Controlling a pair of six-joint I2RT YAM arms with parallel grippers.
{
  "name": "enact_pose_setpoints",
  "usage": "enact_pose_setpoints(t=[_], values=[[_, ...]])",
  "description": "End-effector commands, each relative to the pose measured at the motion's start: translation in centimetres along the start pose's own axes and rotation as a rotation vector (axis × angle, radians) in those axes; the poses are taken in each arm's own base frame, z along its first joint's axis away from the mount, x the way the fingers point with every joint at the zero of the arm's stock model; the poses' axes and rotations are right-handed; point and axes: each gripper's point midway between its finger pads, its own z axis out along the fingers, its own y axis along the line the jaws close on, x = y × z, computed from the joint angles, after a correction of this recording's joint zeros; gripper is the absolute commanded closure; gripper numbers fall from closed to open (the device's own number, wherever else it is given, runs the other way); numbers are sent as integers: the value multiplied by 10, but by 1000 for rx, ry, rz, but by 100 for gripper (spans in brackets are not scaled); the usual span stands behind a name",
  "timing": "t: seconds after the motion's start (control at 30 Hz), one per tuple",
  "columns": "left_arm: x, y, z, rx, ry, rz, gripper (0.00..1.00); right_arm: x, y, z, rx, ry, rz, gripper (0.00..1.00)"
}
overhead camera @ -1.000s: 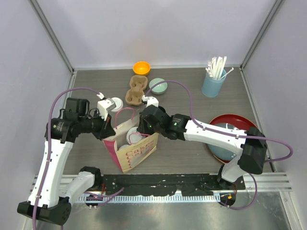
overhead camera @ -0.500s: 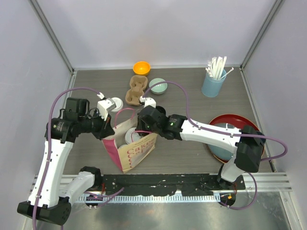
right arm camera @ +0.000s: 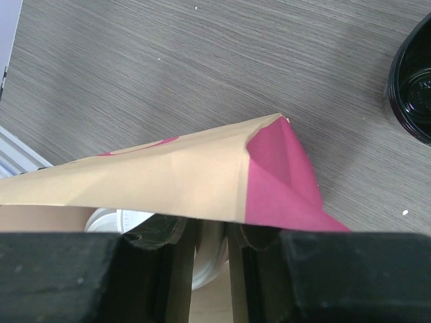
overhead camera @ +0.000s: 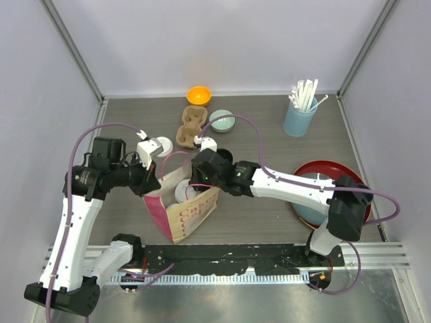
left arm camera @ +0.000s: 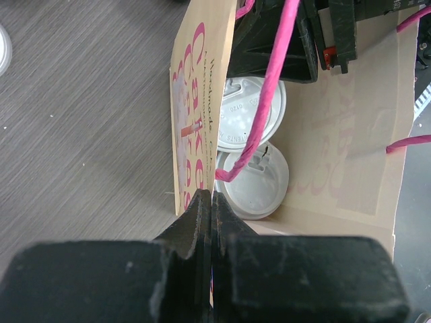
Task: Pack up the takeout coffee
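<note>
The left gripper (left arm camera: pixel 211 205) was pinched shut on the rim of the paper bag (overhead camera: pixel 195 214), which stood near the table's front edge, left of centre. Inside, one lidded coffee cup (left arm camera: pixel 254 111) sat just beside a second lidded cup (left arm camera: pixel 256 183). The right gripper (right arm camera: pixel 210 242) reached into the bag, jaws narrowly apart over a lid; whether it gripped could not be told.

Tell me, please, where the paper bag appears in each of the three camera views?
Top external: the paper bag stands left of centre, between the two arms.
Left wrist: it fills the middle and right, seen from above, looking into its open mouth.
Right wrist: its top edge crosses the lower half.
Shared landmark: the white cup lids inside it.
</note>
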Motion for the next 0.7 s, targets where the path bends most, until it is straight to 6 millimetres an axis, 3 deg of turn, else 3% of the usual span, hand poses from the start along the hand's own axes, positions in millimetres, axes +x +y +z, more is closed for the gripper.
enact_pose_setpoints(t=[0.0, 0.47, 0.67], values=[[12, -1, -2, -8, 46, -15, 100, 31, -33, 15, 124, 97, -27, 99], [12, -1, -2, -7, 47, -18, 100, 30, -35, 14, 129, 96, -42, 93], [13, -1, -3, -11, 47, -13, 100, 17, -29, 6, 116, 60, -45, 70]])
